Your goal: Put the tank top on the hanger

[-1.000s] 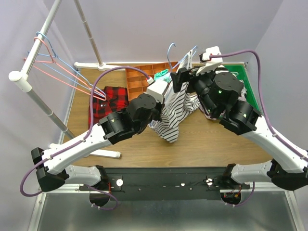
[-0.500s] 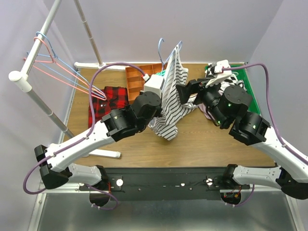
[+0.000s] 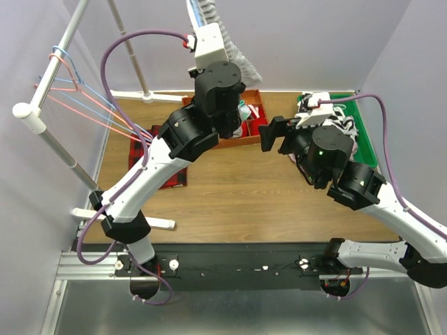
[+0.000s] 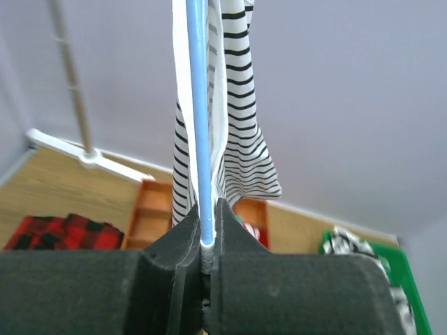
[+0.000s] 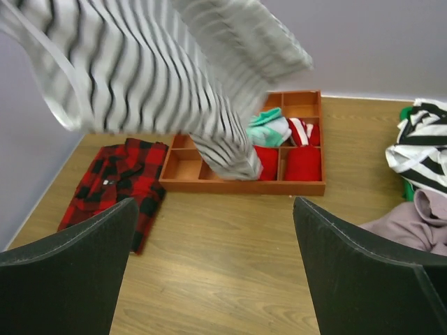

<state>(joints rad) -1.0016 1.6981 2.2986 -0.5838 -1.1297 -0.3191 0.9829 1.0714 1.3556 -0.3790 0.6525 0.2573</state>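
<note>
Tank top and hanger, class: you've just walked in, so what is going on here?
The left pincer is shut on the wire of the light-blue hanger and holds it high above the table. The striped tank top hangs from it, with fabric on both sides of the wire, so it looks to be on the hanger. The right pincer is open and empty, over the table and facing the wooden tray.

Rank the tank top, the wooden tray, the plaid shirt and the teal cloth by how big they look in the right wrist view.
1. tank top, though it hangs nearest the camera, so its lead is unsure
2. wooden tray
3. plaid shirt, partly hidden
4. teal cloth
</note>
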